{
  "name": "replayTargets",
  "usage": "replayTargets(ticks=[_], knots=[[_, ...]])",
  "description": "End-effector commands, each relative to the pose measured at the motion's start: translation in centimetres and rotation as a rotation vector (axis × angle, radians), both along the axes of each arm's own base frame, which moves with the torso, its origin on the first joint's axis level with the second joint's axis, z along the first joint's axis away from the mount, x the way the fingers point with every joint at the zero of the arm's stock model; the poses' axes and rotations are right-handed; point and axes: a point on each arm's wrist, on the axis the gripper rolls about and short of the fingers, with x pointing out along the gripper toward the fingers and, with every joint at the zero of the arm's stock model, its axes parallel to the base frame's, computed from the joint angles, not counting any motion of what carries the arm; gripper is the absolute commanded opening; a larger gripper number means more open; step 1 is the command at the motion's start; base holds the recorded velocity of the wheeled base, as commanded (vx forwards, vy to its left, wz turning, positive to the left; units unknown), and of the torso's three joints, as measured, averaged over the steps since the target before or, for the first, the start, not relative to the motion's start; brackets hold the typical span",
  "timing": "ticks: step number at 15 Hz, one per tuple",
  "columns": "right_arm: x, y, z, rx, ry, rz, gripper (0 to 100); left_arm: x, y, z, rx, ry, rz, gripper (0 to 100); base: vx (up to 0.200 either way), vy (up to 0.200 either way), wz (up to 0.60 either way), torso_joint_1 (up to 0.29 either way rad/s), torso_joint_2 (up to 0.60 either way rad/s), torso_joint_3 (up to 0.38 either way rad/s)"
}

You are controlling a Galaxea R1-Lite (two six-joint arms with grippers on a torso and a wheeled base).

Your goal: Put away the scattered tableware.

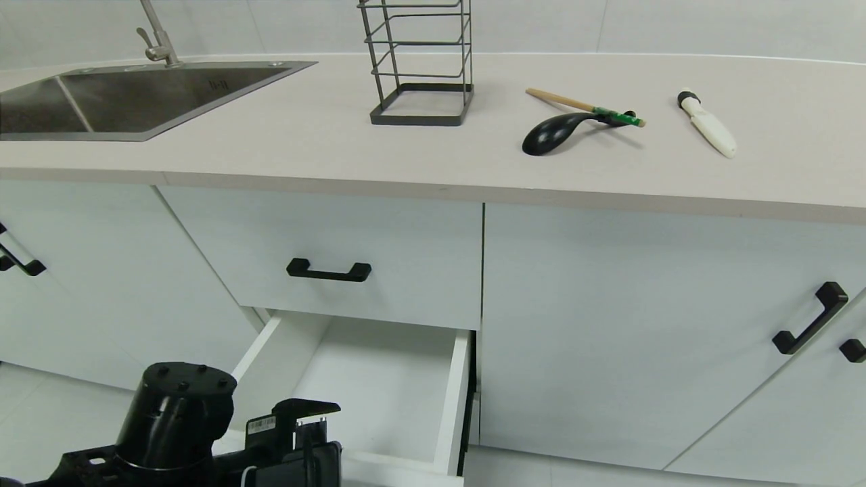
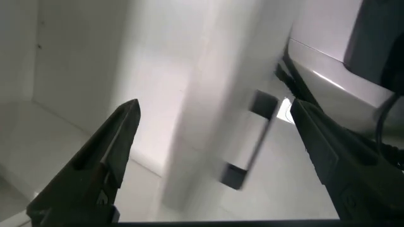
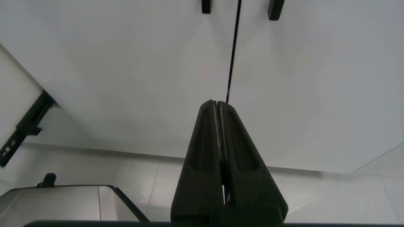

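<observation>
A kitchen; steel sink (image 1: 135, 95), tap (image 1: 157, 37), countertop (image 1: 270, 145), cabinet drawers (image 1: 365, 379).

Countertop (image 1: 270, 152) holds wire rack (image 1: 416, 120), black spoon (image 1: 549, 133), wooden stick (image 1: 572, 103), white knife (image 1: 708, 126).

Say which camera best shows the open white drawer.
The head view: the open white drawer shows its inside. The left wrist view gives a blurred white panel with a dark handle, perhaps its front; the right wrist view faces cabinet doors.
</observation>
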Motion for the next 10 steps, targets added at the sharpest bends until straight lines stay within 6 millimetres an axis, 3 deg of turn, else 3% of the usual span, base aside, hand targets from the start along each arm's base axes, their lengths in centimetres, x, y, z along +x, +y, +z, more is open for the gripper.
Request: replayTargets(ticks=[1,10], knots=[[0.01,0.0,0.0,0.0,0.002,0.0,0,-0.23,0.07,0.53,-0.014,-0.027,-0.004,100,0.0,0.0,0.0,0.0,0.0,0.0],[0.01,0.0,0.0,0.0,0.002,0.002,0,-0.32,0.03,-0.28,-0.009,0.033,-0.028,100,0.0,0.0,0.0,0.0,0.0,0.0]])
